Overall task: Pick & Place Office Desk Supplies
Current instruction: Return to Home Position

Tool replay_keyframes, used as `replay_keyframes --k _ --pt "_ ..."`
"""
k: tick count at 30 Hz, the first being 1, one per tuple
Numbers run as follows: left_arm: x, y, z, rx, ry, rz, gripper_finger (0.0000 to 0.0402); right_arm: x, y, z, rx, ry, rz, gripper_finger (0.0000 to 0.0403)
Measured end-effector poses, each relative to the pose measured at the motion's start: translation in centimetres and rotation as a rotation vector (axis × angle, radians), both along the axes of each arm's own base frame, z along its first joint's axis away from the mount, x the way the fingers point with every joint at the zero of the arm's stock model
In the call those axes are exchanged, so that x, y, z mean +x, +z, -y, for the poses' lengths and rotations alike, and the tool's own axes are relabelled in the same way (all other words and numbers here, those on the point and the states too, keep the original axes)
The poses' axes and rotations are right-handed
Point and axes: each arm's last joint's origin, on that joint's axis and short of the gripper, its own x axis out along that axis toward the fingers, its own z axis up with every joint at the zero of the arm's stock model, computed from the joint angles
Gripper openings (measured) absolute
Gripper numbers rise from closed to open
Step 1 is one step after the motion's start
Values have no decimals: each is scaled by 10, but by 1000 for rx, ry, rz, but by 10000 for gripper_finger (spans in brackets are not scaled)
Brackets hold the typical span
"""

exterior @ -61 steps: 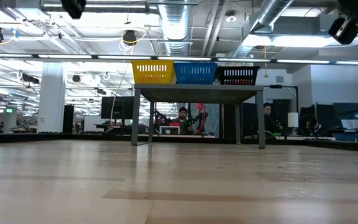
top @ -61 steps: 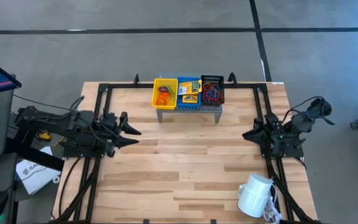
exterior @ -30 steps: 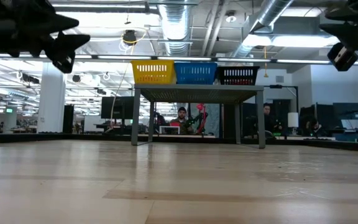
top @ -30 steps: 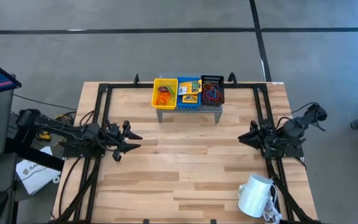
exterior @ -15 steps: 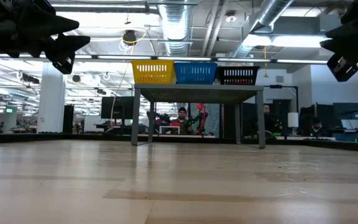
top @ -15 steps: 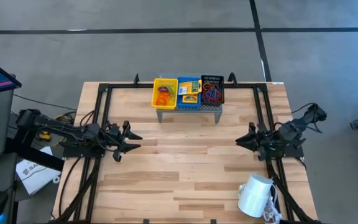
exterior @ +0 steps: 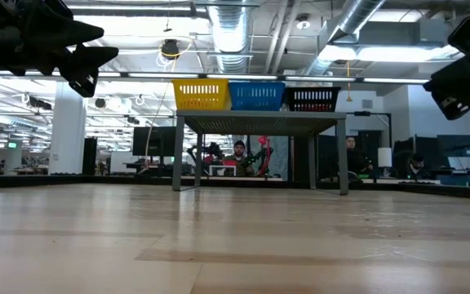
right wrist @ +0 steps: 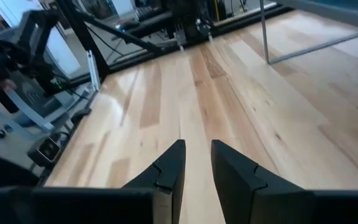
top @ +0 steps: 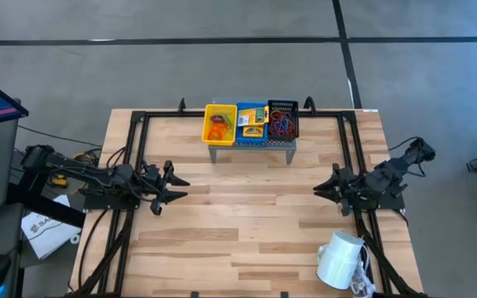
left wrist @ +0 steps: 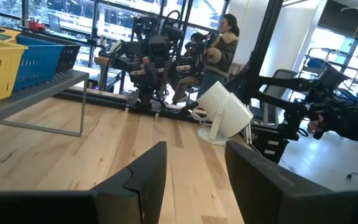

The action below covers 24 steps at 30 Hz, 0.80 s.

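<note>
Lowered since two seconds earlier: both arms, now flatter over their own table edges; the bins are unmoved.

- White lamp (top: 339, 259): nearest item, placed at the front right corner of the table (top: 247, 232).
- Left gripper (top: 179, 187): fingers parted, nothing held, pointed across the table toward the right arm.
- Right gripper (top: 323, 185): fingers slightly parted, nothing held, pointed back toward the left arm.
- Grey riser (top: 252, 146): set at the far edge, between the two grippers and well apart from both.
- Yellow bin (top: 219, 122), blue bin (top: 252, 122), black mesh bin (top: 282, 121): seated on the riser in a touching row, filled, with the long axis running left to right. Yellow is nearer the left gripper, black mesh nearer the right.

Sorting is judged complete; only settling is judged to remain.
</note>
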Motion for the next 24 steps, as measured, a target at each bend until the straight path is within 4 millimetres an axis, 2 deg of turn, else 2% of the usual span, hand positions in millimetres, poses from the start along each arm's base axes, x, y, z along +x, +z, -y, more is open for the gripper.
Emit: replay_keyframes --k 24 --pt "0 0 0 1 -2 0 159 0 -1 0 -6 0 -14 75"
